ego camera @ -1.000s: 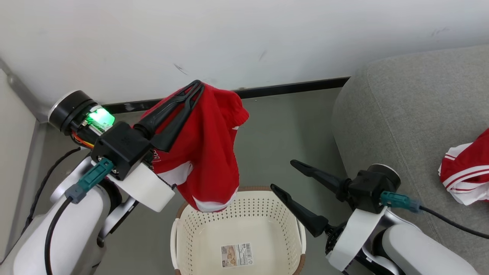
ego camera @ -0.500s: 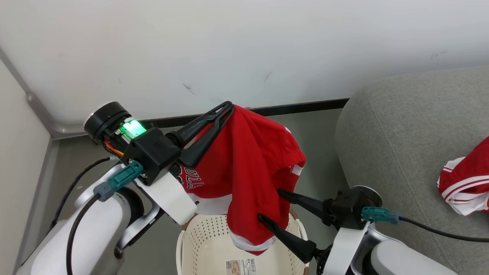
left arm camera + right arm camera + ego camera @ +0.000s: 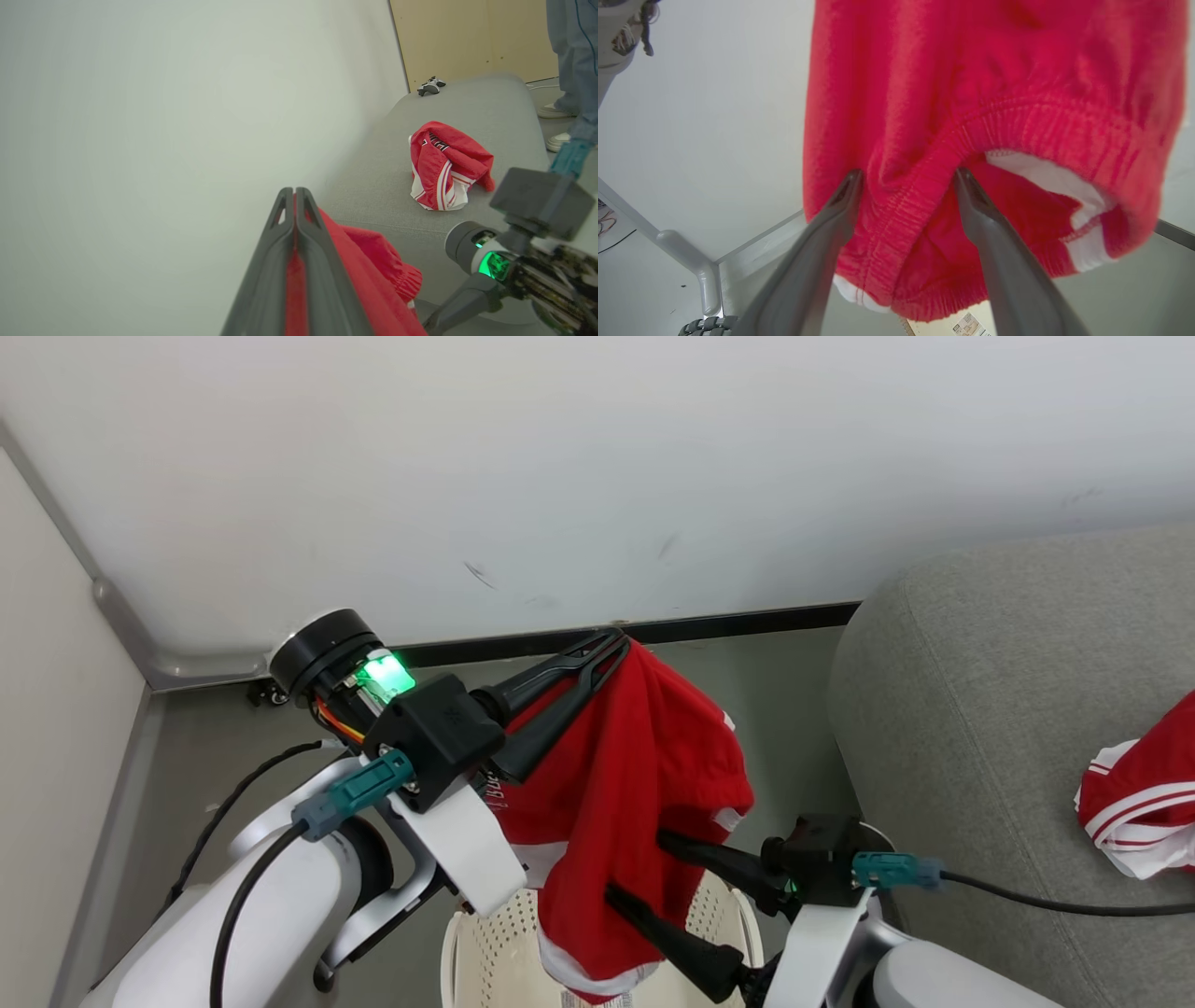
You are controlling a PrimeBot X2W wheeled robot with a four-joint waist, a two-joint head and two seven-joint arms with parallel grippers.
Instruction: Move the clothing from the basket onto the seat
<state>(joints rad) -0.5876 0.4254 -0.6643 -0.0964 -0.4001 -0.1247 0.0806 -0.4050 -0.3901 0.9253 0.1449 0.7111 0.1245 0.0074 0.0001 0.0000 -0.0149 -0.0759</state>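
Observation:
A red garment with white trim (image 3: pixel 616 821) hangs above the cream basket (image 3: pixel 485 952), pinched at its top by my shut left gripper (image 3: pixel 611 642). In the left wrist view the closed fingers (image 3: pixel 294 219) hold red cloth between them. My right gripper (image 3: pixel 635 868) is open, its two fingers pressed against the hanging cloth; in the right wrist view the fingertips (image 3: pixel 852 184) straddle a fold of the garment (image 3: pixel 952 116). A second red and white piece of clothing (image 3: pixel 1139 803) lies crumpled on the grey seat (image 3: pixel 1008 691), also seen as a heap (image 3: pixel 444 163) on the seat (image 3: pixel 467 107).
A white wall with a dark baseboard (image 3: pixel 728 621) stands close behind. A room corner with a grey post (image 3: pixel 121 625) is at the left. A small dark object (image 3: pixel 430 86) rests on the seat's far end, and a person's legs (image 3: pixel 572 70) stand beyond it.
The head camera has shifted, so the basket sits lower in the picture. The left gripper has carried the garment right toward the seat. The open right gripper has come up against the hanging cloth.

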